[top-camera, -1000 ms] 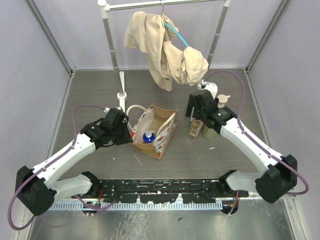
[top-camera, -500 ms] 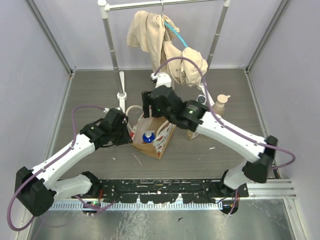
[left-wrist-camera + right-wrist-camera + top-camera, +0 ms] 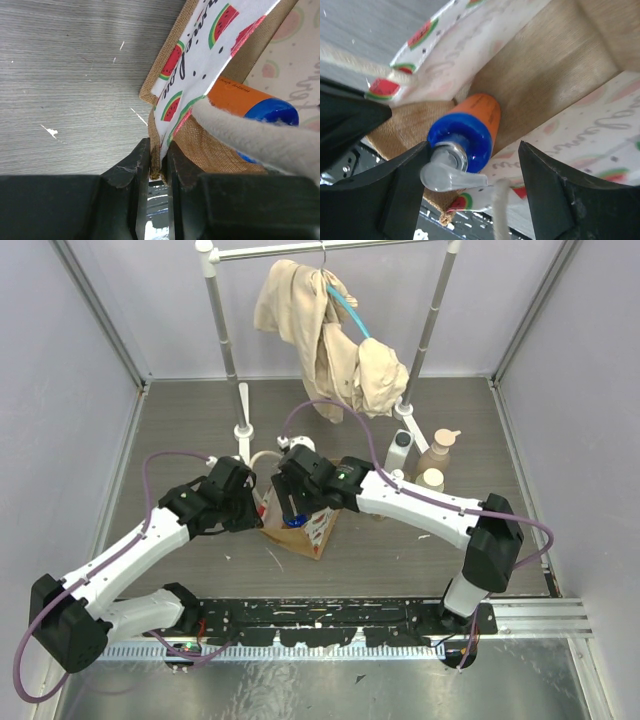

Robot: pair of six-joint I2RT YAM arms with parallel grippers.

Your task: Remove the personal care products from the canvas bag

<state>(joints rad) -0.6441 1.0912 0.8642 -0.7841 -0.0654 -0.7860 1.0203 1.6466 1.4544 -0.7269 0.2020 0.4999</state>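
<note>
Two-arm job. Left gripper pinched on canvas bag rim: anchor it. Right gripper spread wide over blue-capped bottle leaning inside bag; straddle cap, close below, lift straight. Beyond, outside bag: white bottle, peach pump bottle.

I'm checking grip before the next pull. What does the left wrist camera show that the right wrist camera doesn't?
Only left wrist: the left gripper shut on the bag edge, bare table beside it. Only right wrist: the right gripper open, fingers either side of the blue cap of the bottle. Both: the orange bottle inside the watermelon-print bag.
</note>
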